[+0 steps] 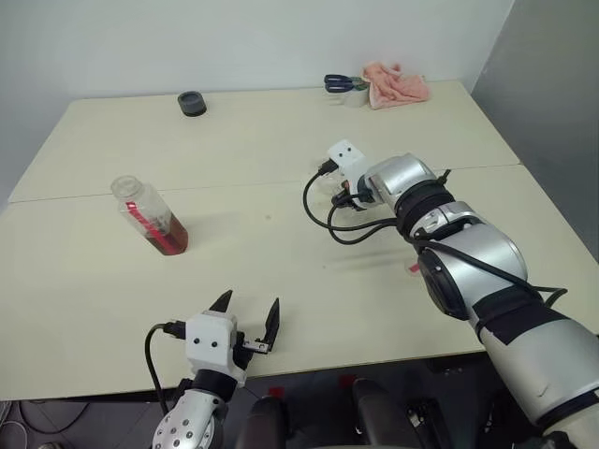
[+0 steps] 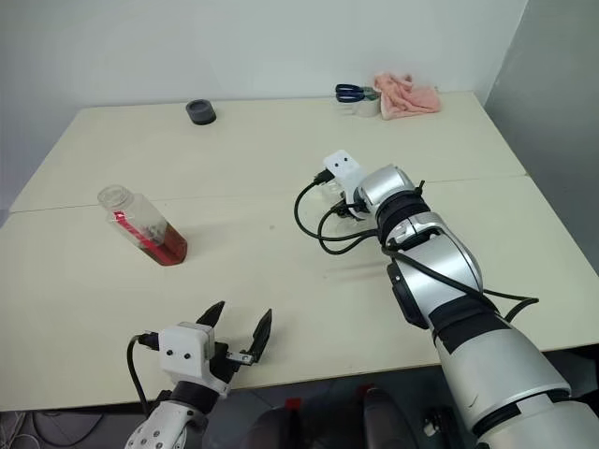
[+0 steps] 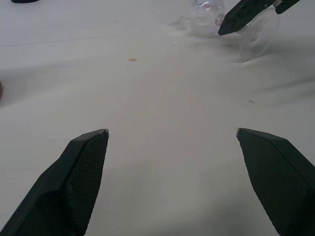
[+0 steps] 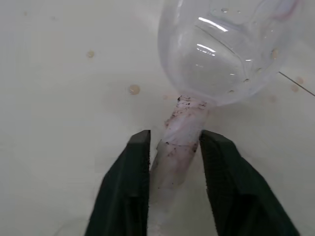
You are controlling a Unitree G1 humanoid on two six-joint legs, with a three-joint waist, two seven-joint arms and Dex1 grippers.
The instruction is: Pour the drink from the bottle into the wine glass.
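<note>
The right gripper is closing on the stem of the wine glass, one finger on each side of the stem just below the bowl; the glass lies tilted near the middle of the table. The left gripper hovers over the near table edge with its fingers spread wide, holding nothing. The bottle stands upright on the left part of the table, uncapped, with the reddish-brown drink pooled at its base, well apart from both grippers
</note>
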